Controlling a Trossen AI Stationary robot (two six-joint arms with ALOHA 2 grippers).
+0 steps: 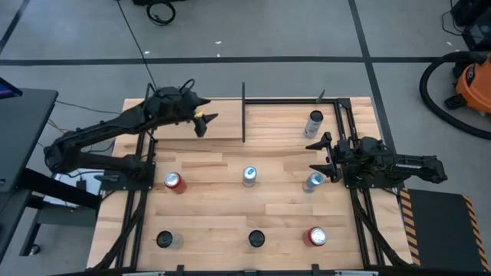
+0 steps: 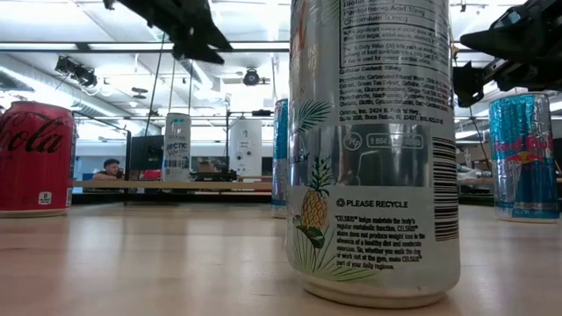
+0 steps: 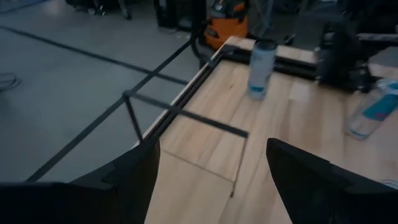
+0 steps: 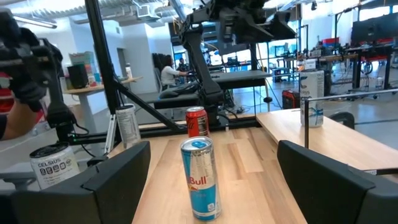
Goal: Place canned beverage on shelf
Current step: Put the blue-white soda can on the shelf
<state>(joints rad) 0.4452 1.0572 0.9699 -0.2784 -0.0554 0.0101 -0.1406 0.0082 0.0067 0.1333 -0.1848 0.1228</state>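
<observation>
Shelf (image 1: 230,126): pale board in black uprights, upper centre of the high view, at the table's far edge. One silver can (image 1: 314,123) stands on it, under the left gripper.

Left gripper (image 1: 205,123) hovers over the shelf's left part, upper left of centre in the high view, fingers moderately apart, holding nothing; wrist view shows only bare board between them.

Right gripper (image 1: 326,156) sits at the right side of the frame, jaws wide, empty, just beside a blue-and-silver Red Bull can (image 1: 313,182). A second Red Bull can (image 1: 249,176) stands mid-table, framed between its fingers in the right wrist view (image 4: 200,178).

Red Coca-Cola can (image 1: 175,182) left of centre; another red can (image 1: 315,237) lower right. Two dark-topped cans (image 1: 164,240) (image 1: 255,239) along the bottom edge of the wood table (image 1: 215,207).
</observation>
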